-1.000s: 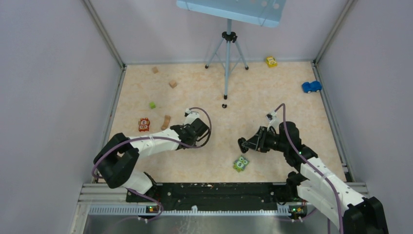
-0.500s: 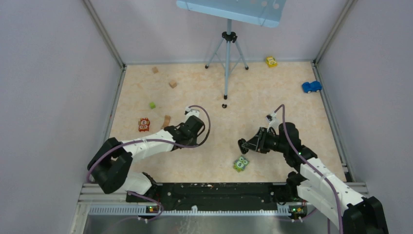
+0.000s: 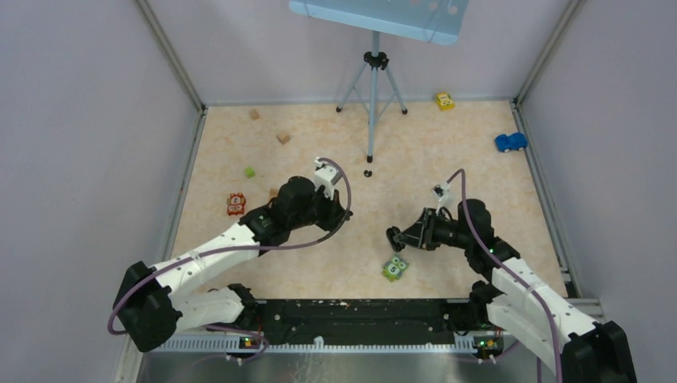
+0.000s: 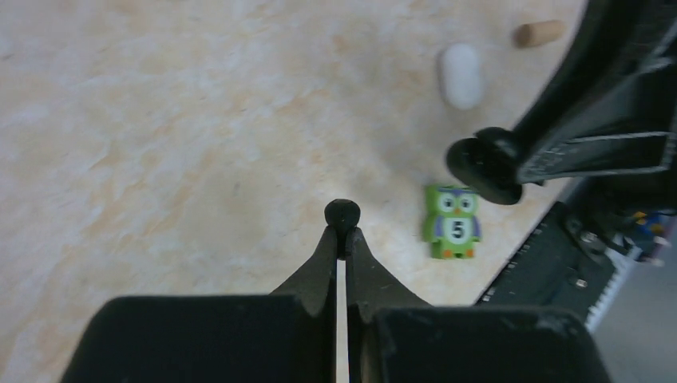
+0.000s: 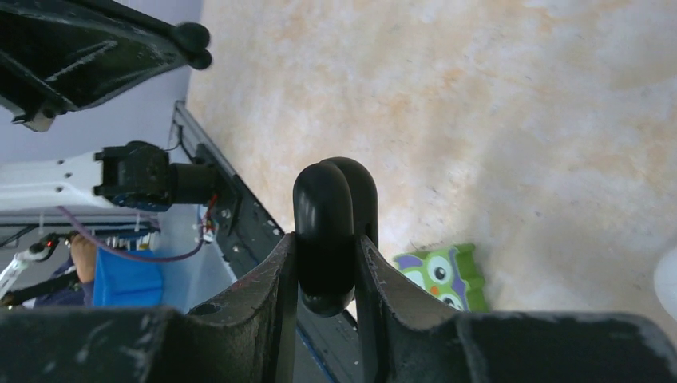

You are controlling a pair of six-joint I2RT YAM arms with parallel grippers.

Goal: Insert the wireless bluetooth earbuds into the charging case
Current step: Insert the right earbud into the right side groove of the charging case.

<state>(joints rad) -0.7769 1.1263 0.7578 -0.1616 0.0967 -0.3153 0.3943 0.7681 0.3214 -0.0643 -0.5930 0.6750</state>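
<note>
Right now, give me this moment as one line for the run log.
left claw: shut on black earbud | right claw: gripping black charging case | earbud not yet in case | white case: lying apart

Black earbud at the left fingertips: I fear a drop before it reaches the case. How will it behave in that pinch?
The black earbud is tiny and rounded, pinched only at the tips of the left gripper, so it could slip or pivot. It is probably light. If dropped, it would likely roll on the smooth table.

Green owl block; blue toy car
</note>
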